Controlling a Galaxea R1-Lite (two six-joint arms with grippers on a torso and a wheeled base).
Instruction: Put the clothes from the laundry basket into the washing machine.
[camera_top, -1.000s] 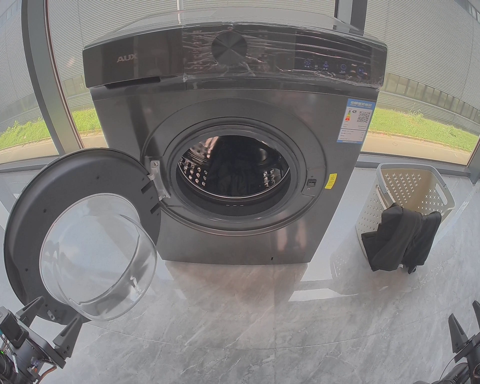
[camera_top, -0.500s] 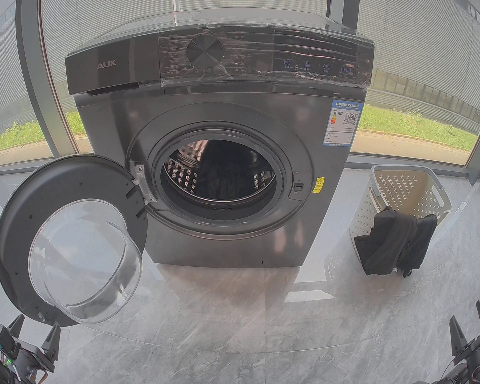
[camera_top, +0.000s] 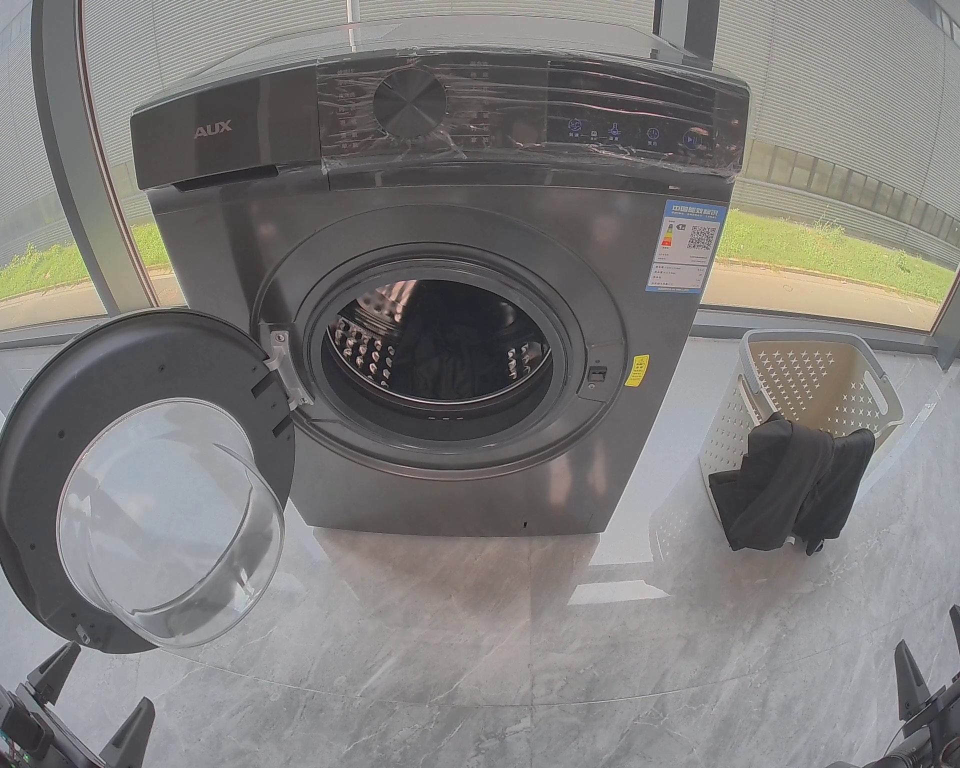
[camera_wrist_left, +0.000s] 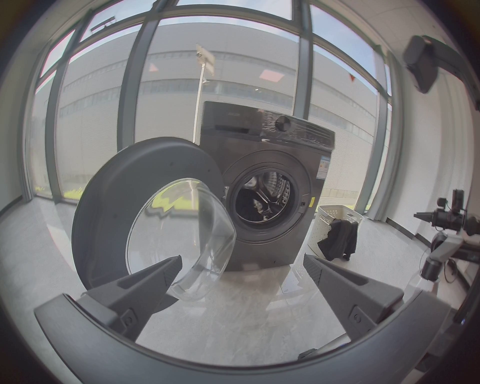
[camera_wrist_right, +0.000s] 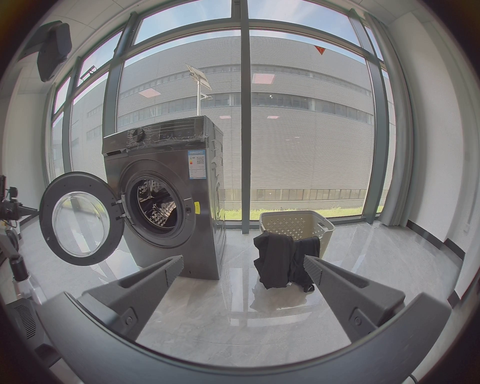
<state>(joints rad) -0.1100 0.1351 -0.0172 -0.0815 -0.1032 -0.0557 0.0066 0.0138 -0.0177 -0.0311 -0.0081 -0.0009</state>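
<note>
In the head view the left gripper (camera_top: 108, 678) at lower left has drifted sideways while the black clothes (camera_top: 790, 480) hang over the basket (camera_top: 815, 336) rim at right, untouched; the left wrist view shows its fingers (camera_wrist_left: 145, 285) apart and empty, the right wrist view the right gripper (camera_wrist_right: 242, 260) likewise, so grabbing the clothes seems still ahead.

A glossy grey marble-patterned tile floor (camera_top: 520, 650) runs up to tall glass windows in dark grey metal frames (camera_wrist_right: 245, 125). Beyond the glass stand a grey ribbed building front (camera_wrist_right: 310, 150), a strip of green grass (camera_top: 830, 250) and a white lamp post (camera_wrist_right: 198, 95). In the wrist views the robot's own black box-shaped head is high up, and its other arm is off to one side.
</note>
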